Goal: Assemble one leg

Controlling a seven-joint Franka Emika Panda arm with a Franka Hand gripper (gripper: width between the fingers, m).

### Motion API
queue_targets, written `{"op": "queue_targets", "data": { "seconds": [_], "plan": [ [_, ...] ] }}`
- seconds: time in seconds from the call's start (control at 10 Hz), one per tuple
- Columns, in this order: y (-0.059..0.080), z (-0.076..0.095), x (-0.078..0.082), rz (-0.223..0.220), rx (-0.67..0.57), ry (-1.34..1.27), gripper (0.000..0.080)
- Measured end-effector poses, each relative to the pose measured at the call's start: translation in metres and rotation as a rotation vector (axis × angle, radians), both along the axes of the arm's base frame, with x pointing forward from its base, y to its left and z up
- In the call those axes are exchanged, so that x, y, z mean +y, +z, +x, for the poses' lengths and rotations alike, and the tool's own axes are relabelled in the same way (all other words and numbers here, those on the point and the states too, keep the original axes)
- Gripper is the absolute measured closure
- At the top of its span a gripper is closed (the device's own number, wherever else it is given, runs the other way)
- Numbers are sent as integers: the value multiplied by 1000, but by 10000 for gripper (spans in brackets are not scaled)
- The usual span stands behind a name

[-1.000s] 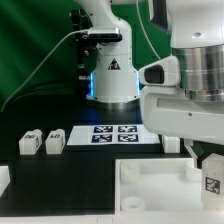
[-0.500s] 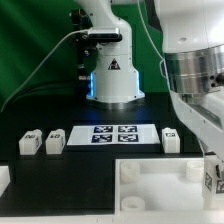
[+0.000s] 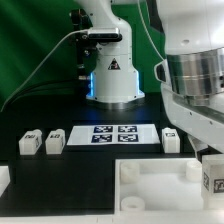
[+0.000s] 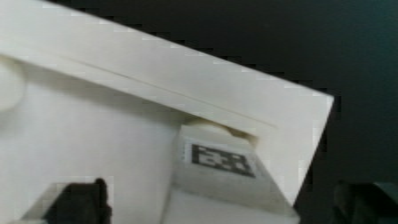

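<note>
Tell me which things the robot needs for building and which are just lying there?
For the job:
- leg at the tray's corner
- white tray
- three spare legs

Just there:
- marker board
- robot base
- black table

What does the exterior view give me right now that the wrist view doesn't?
Only the exterior view shows the marker board, two loose legs at its left, another leg right of the board, and the arm's base. Only the wrist view shows a dark claw finger close over the white tray. Both show the tray and a tagged leg at its edge.
</note>
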State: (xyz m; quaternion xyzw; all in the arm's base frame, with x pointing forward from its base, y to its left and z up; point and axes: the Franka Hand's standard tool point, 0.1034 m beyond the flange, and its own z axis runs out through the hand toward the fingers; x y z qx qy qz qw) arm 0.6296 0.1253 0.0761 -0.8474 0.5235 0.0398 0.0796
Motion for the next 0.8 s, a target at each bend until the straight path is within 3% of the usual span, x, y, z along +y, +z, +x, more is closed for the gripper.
{"op": "queue_targets", "data": {
  "seconds": [0.4, 0.7, 0.8],
  "plan": [
    [-1, -2, 2, -21, -65, 402, 151],
    [-1, 2, -2, -72, -124, 833, 151],
    [-1, 1, -1, -68, -123, 816, 270]
  ]
}}
